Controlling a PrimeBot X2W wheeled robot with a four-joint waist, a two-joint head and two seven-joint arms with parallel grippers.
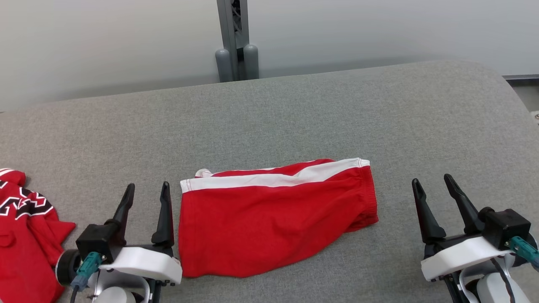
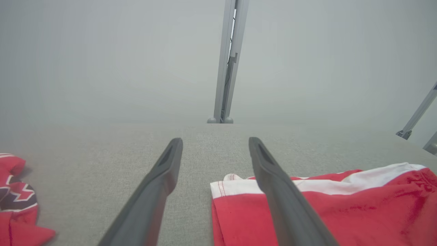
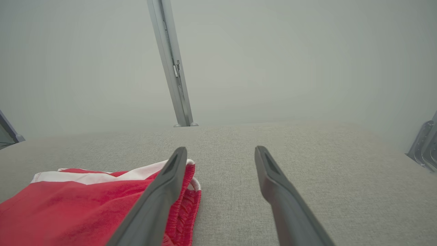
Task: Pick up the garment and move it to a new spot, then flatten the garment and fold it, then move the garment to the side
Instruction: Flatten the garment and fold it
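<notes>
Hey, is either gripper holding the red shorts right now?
No, the left gripper and right gripper sit open on either side of the red shorts, gripping nothing.

In the head view a second red garment (image 1: 25,244) at 8 o'clock is cut by the left and bottom edges, so its kind cannot be told. The grey post (image 1: 233,38) at 12 o'clock runs off the top edge. In the left wrist view, a finger of the left gripper (image 2: 215,140) covers a strip of the garment (image 2: 358,208), which runs off at 4 o'clock. In the right wrist view, a finger of the right gripper (image 3: 221,148) hides part of its gathered end, and the cloth leaves at 7 o'clock. The wall (image 3: 307,61) behind is blurred.
</notes>
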